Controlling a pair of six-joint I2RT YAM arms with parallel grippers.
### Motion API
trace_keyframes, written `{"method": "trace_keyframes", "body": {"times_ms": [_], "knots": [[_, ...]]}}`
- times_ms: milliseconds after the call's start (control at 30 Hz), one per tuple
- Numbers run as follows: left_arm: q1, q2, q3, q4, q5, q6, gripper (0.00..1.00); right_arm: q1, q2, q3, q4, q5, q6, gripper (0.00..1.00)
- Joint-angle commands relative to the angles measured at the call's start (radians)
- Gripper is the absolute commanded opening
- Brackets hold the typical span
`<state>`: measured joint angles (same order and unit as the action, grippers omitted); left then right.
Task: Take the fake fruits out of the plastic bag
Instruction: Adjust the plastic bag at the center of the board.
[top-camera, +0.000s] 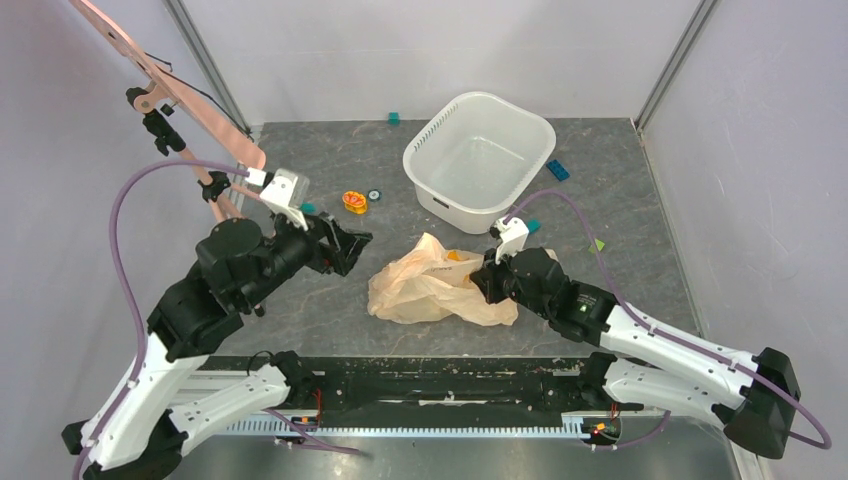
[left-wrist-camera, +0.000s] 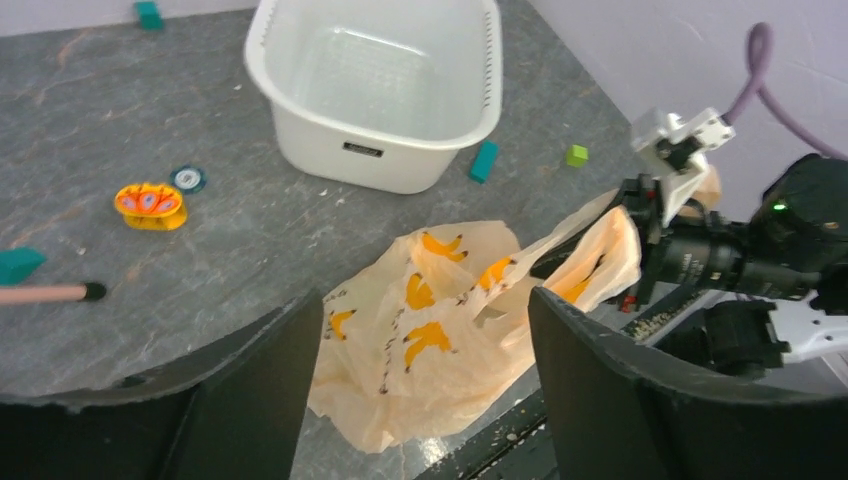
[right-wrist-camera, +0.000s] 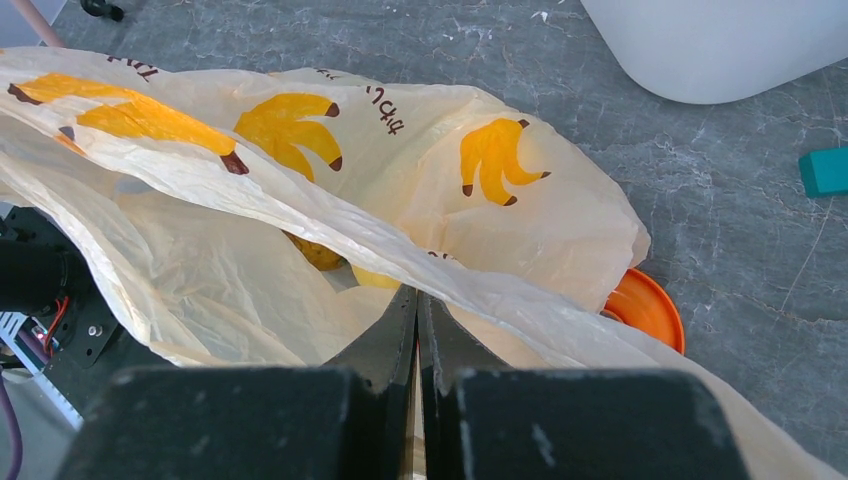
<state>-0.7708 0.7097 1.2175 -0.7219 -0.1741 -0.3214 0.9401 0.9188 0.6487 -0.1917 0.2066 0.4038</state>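
Grey surface (top-camera: 310, 150); right gripper (right-wrist-camera: 417, 305) jaws pinching plastic bag (top-camera: 425, 290) rim, left gripper (left-wrist-camera: 420, 300) jaws gaping; lifting rim higher likely exposing fake fruits (right-wrist-camera: 318, 253).

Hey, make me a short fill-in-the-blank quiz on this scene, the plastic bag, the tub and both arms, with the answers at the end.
1. The plastic bag is printed with bunches of yellow ____.
2. The bag's edge is pinched by the ____ end effector, which is shut on it.
3. The tub standing beyond the bag is ____ in colour.
4. The left end effector hovers beside the bag, holding nothing, with its jaws ____.

Missing words: bananas; right; white; open.
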Motion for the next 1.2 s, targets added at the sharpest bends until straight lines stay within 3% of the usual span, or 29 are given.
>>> {"method": "trace_keyframes", "body": {"times_ms": [0, 300, 400, 567, 733, 933, 1167], "knots": [[0.002, 0.110, 0.128, -0.067, 0.123, -0.009, 0.75, -0.001, -0.022, -0.001, 0.038, -0.003, -0.001, 0.00], [-0.046, 0.164, 0.242, -0.045, 0.187, -0.103, 0.60, 0.000, -0.040, -0.030, 0.070, -0.017, 0.019, 0.00], [-0.179, 0.211, 0.271, -0.038, 0.057, -0.113, 0.54, -0.001, -0.041, -0.037, 0.081, -0.022, 0.030, 0.00], [-0.525, 0.381, 0.378, -0.046, -0.256, -0.088, 0.42, 0.000, -0.032, -0.038, 0.088, -0.024, 0.045, 0.00], [-0.777, 0.585, 0.526, -0.078, -0.529, -0.059, 0.03, -0.001, -0.041, -0.041, 0.095, -0.020, 0.063, 0.00], [-0.798, 0.684, 0.488, -0.037, -0.564, -0.130, 0.02, -0.001, -0.077, -0.050, 0.098, 0.002, 0.088, 0.00], [-0.764, 0.730, 0.451, -0.148, -0.582, -0.242, 0.02, -0.001, -0.092, -0.060, 0.103, 0.015, 0.107, 0.00]]}}
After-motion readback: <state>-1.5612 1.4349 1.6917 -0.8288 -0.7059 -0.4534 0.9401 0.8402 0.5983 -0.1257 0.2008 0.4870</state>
